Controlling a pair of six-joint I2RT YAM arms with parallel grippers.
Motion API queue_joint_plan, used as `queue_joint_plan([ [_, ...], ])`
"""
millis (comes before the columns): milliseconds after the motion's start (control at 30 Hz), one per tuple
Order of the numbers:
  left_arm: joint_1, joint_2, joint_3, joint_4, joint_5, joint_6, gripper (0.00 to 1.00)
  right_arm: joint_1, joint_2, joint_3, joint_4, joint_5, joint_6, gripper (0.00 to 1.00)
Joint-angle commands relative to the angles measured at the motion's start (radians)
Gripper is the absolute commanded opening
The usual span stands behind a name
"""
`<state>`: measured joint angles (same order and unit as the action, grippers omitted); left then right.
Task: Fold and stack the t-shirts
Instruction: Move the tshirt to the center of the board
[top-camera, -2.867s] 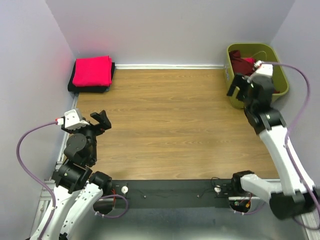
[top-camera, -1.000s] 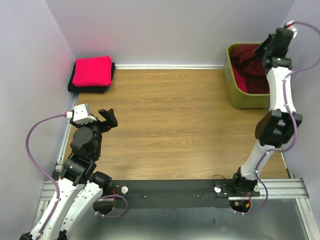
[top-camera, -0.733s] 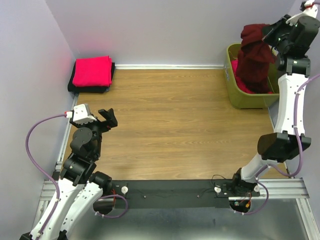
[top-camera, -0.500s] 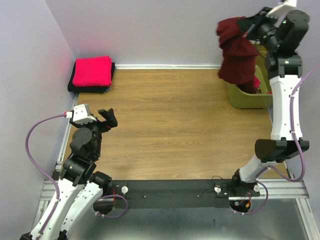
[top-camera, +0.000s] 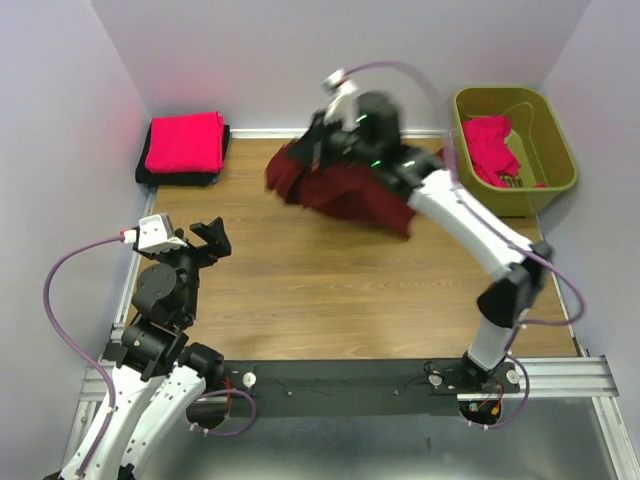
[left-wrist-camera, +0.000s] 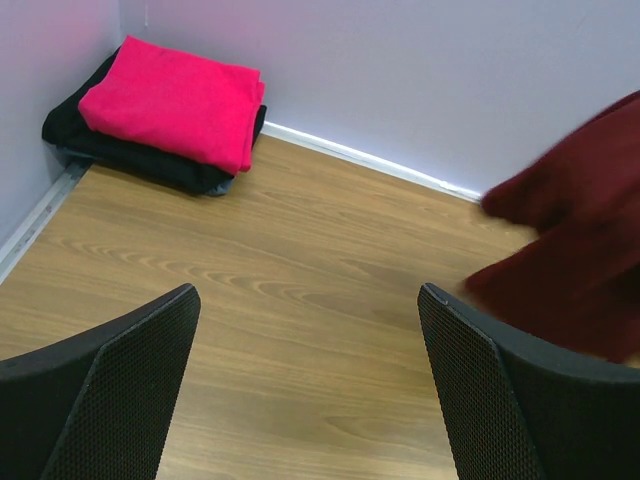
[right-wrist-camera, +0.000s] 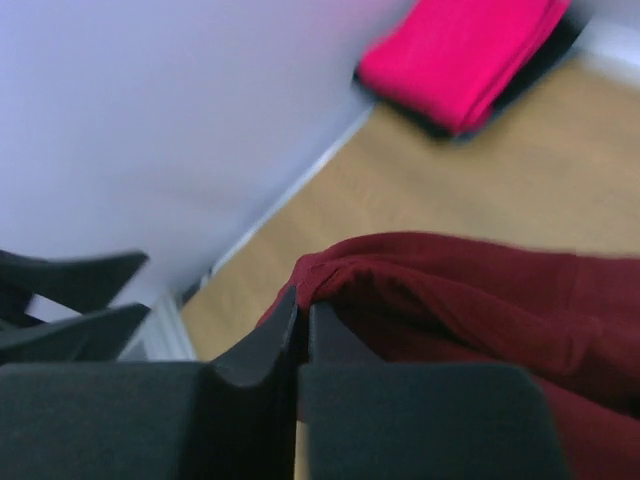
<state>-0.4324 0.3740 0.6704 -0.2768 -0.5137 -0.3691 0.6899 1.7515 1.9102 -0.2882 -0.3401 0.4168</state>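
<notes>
One dark maroon t-shirt (top-camera: 345, 190) hangs bunched beneath the right pincer (right-wrist-camera: 300, 305), which pinches its edge: judged the transfer step. The left pincer (left-wrist-camera: 308, 297), spread and empty, stands well apart from the cloth. The next move likely calls for lowering and spreading the shirt flat.
</notes>
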Motion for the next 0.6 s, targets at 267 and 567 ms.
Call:
queue_joint_plan([
  [267, -0.002, -0.029, -0.015, 0.022, 0.006, -0.005, 0.98, 0.149, 0.117, -0.177, -0.005, 0.402, -0.047, 0.66],
  [567, -0.002, 0.098, -0.012, 0.025, 0.058, -0.028, 0.98, -0.004, -0.093, -0.647, -0.042, 0.386, -0.082, 0.66],
])
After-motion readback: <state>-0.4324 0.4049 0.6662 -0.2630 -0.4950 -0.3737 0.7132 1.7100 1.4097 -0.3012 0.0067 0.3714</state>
